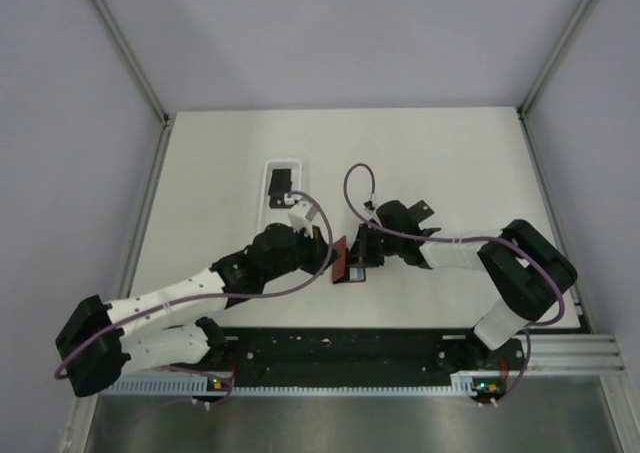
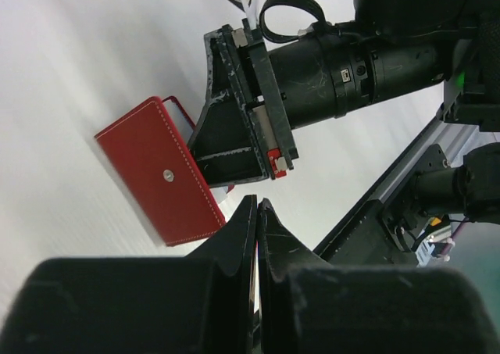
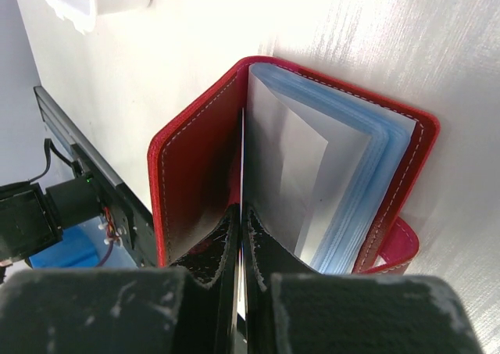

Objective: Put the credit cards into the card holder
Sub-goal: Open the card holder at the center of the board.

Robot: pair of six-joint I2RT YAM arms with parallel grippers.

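Nearby, a white tray (image 1: 268, 199) holds two credit cards (image 1: 280, 181).

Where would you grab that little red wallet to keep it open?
Probably pinch the free edge of a leaf or cover of the card holder, coming from the open side opposite the spine. It is fanned open like a book, so thin edges stick out. The right gripper pinches there.

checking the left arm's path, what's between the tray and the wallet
The left gripper and its wrist lie between the tray and the wallet; the top view shows it.
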